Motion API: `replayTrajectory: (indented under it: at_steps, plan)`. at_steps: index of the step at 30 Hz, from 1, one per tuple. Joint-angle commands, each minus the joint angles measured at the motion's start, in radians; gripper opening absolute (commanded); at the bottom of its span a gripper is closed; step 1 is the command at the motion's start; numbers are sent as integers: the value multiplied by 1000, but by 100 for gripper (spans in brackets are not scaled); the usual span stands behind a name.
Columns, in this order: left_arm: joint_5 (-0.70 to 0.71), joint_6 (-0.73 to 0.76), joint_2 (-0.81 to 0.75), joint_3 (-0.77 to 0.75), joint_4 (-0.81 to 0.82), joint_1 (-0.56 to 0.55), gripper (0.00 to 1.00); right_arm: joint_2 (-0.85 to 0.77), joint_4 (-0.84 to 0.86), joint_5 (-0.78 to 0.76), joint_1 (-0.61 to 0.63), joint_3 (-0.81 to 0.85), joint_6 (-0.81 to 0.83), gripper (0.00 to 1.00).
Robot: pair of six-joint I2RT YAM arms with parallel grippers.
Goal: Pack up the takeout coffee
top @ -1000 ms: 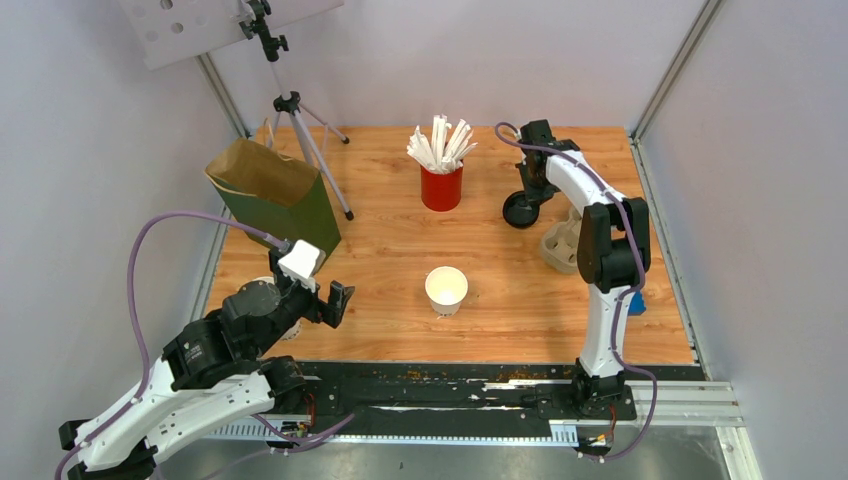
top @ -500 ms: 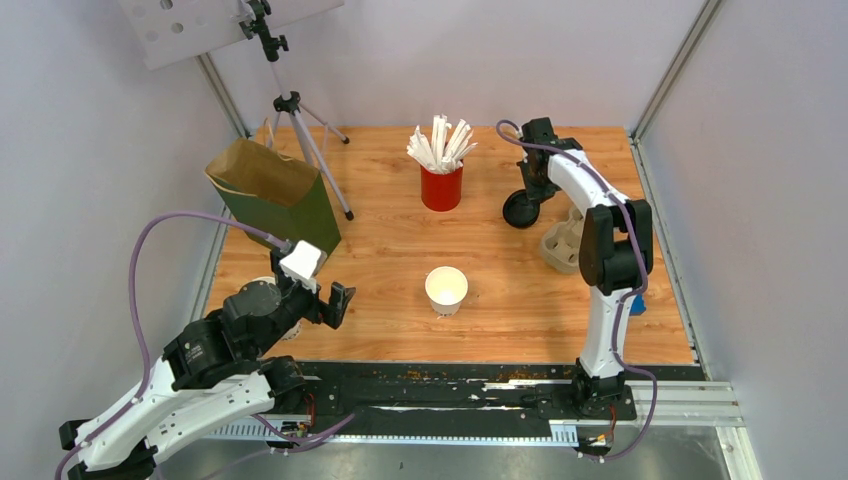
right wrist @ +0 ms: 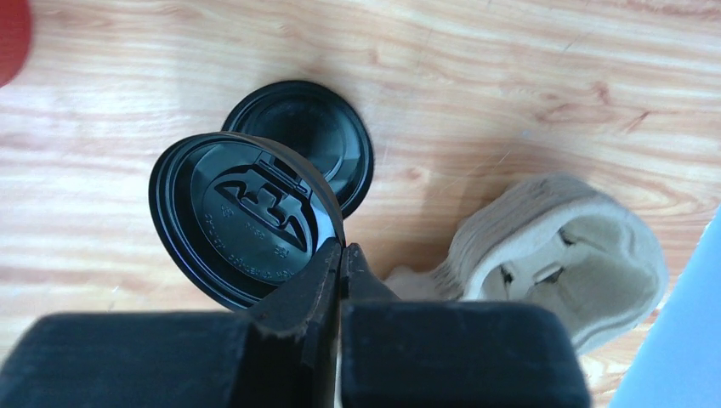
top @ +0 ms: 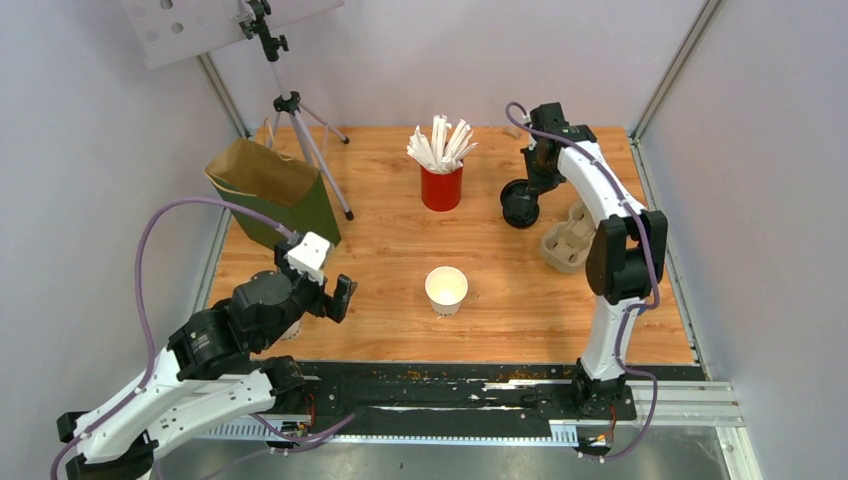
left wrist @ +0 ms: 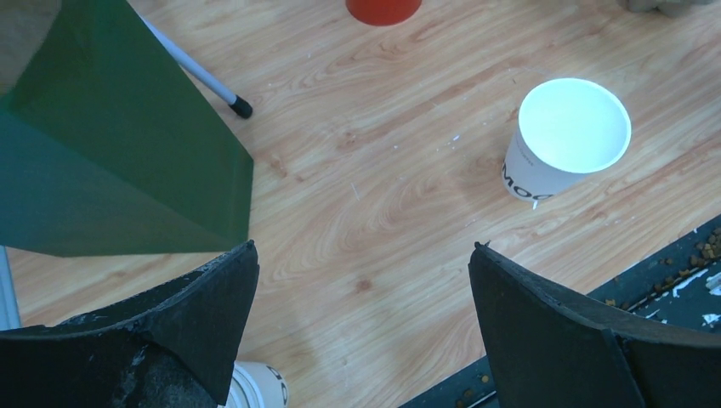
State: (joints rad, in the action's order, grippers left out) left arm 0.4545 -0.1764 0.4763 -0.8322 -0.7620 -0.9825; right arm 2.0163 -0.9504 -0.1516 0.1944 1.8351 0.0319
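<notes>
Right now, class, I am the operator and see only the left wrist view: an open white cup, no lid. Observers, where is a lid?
Observer: The right gripper is shut on a black lid, pinching its rim and holding it tilted.
Operator: Is it the only one?
Observer: No, a second lid lies flat on the wood right by it.
Operator: Is the bag ready?
Observer: The green bag stands with its mouth open upward.

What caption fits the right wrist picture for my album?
Right hand pinching a black lid by its rim over a second lid, cardboard tray alongside.
</notes>
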Motion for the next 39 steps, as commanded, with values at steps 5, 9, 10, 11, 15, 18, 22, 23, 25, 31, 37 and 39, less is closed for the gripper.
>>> replayTrajectory:
  at_steps: [5,9,10,11,15,18,22,23,25,31,37,39]
  plan:
    - [-54,93,141,-207,28,-4,100,-262,-90,236,36,-99,-161,0]
    - [-137,144,219,-260,55,-5,94,-425,-66,337,84,-252,-229,0]
    - [-166,156,235,-263,69,-4,93,-461,-61,353,119,-281,-244,0]
    - [-199,171,251,-261,82,-4,91,-492,-47,379,147,-313,-257,0]
    - [-387,276,313,-220,151,-4,78,-598,6,396,302,-401,-345,0]
    - [-565,379,338,-189,219,-6,70,-629,23,374,408,-417,-410,0]
    - [-751,578,320,-161,281,-32,66,-655,59,353,503,-436,-487,0]
    - [-768,631,317,-154,286,-39,66,-664,77,357,521,-442,-498,0]
    - [-779,725,320,-150,266,-44,66,-675,109,362,548,-456,-517,0]
    - [-800,892,345,-154,230,-44,69,-690,184,395,579,-507,-550,0]
    - [-798,955,398,-159,184,-45,55,-678,211,417,585,-502,-552,0]
    - [-790,969,407,-148,182,-44,51,-676,218,425,586,-501,-553,0]
